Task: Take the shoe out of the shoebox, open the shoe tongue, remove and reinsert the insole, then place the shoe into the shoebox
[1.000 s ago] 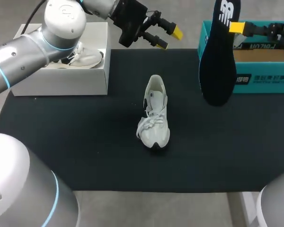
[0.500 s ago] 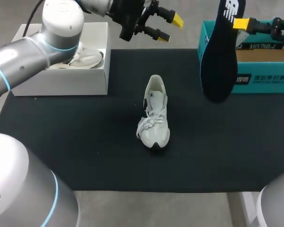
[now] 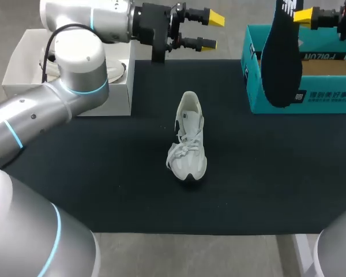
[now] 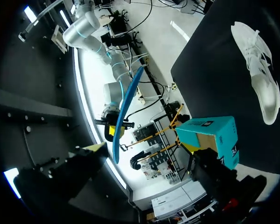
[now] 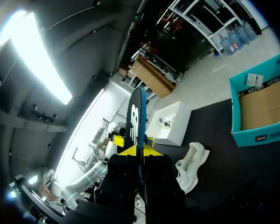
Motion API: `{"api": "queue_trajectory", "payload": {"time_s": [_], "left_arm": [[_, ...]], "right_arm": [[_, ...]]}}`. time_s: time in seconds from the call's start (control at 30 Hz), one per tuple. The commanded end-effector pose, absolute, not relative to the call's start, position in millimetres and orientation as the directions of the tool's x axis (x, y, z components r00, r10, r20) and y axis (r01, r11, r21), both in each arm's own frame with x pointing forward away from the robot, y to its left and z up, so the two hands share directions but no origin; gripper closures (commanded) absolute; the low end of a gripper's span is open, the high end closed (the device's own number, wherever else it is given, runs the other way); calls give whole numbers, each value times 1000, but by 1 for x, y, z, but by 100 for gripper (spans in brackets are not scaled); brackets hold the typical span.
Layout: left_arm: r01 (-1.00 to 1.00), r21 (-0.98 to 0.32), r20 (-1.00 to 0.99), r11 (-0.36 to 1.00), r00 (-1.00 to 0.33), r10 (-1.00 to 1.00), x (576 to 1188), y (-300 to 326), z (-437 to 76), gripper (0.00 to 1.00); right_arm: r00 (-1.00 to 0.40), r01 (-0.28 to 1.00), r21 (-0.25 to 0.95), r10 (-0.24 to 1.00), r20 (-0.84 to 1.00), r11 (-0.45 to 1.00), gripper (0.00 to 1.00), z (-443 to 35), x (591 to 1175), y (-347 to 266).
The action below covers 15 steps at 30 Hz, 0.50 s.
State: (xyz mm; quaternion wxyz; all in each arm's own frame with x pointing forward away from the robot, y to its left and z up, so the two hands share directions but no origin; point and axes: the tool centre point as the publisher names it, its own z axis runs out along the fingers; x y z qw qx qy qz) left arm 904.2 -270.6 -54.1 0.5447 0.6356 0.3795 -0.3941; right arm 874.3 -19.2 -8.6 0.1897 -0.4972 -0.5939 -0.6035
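1. Your left gripper (image 3: pixel 210 30) is hovering above the far edge of the black mat (image 3: pixel 104 173), beside the white box (image 3: pixel 20 72). Its yellow-tipped fingers are standing apart with nothing between them.
2. Your right gripper (image 3: pixel 307 15) is pinching the dark insole (image 3: pixel 281 63) by its upper end, one finger on each face. The insole is hanging upright in the air, wider end down, and in the head view it is showing in front of the teal shoebox (image 3: pixel 277 107).
3. The white shoe (image 3: pixel 187 138) is sitting on its sole in the middle of the mat, toe pointing to the near edge and laces lying loose. It is well apart from both boxes and both grippers.
4. The teal shoebox is standing open at the mat's far right, showing its cardboard floor. The white box at the far left is holding a second pale shoe (image 5: pixel 165 122).
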Motion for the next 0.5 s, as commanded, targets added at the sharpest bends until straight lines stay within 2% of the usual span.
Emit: {"api": "queue_trajectory", "payload": {"time_s": [0.03, 0.17, 0.37, 0.5], "left_arm": [[913, 403, -915, 57, 401, 45, 896, -280, -60, 0], [896, 423, -906, 130, 419, 61, 897, -288, -55, 0], [892, 438, -899, 111, 438, 26, 899, -307, -61, 0], [893, 436, -898, 114, 439, -1, 903, -315, -65, 0]], "right_arm": [[-391, 892, 448, 398, 830, -58, 100, 11, 928, -28], [-335, 914, 399, 428, 840, -69, 100, 13, 936, -31], [-180, 957, 258, 428, 886, -131, 100, 7, 938, -24], [-91, 974, 178, 484, 870, -137, 100, -3, 932, -17]]}}
